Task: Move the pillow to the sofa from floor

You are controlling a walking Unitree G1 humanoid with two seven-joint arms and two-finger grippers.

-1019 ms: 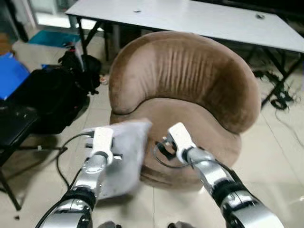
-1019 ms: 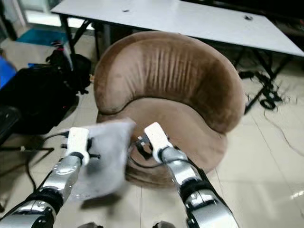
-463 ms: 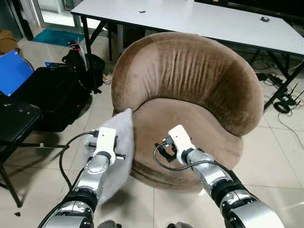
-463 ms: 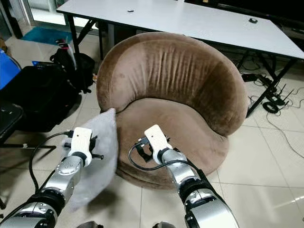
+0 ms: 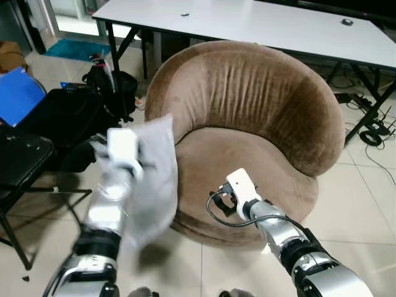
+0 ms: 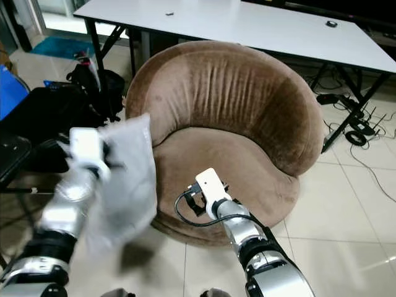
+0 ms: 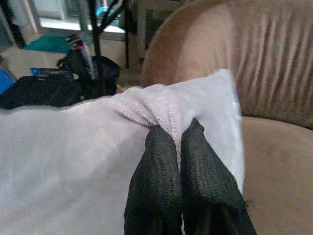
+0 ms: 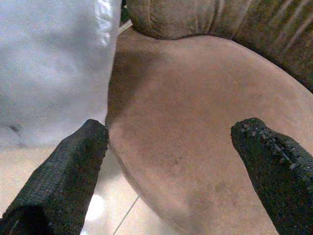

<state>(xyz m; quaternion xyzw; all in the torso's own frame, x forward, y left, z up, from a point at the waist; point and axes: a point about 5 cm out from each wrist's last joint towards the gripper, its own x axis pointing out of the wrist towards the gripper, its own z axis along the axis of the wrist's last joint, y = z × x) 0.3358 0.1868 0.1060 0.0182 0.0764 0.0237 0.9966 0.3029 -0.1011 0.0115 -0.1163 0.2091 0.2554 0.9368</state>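
Far left: blue panel (image 5: 15, 94), black bags (image 5: 68, 120) and a black chair (image 5: 18, 162) on the tiled floor (image 5: 365, 185). Left gripper (image 7: 180, 129) is raised, blurred in the head views; in the left wrist view its two black fingers (image 7: 154, 161) are pressed together, pinching a bunched fold of the grey pillow (image 5: 151, 176). Pillow hangs off the floor, held upright just beside the left front edge of the brown sofa (image 5: 247, 117), its upper corner level with the sofa's left arm; cannot tell if it touches the sofa. Right gripper (image 8: 168, 147) sits low over the front part of the seat cushion, fingers (image 8: 73, 161) spread wide, holding nothing, pillow near one finger. Behind the sofa stands a white tabletop (image 5: 260, 21) on black legs, small dark items on it. Cables (image 5: 371, 127) lie on the floor at the right.
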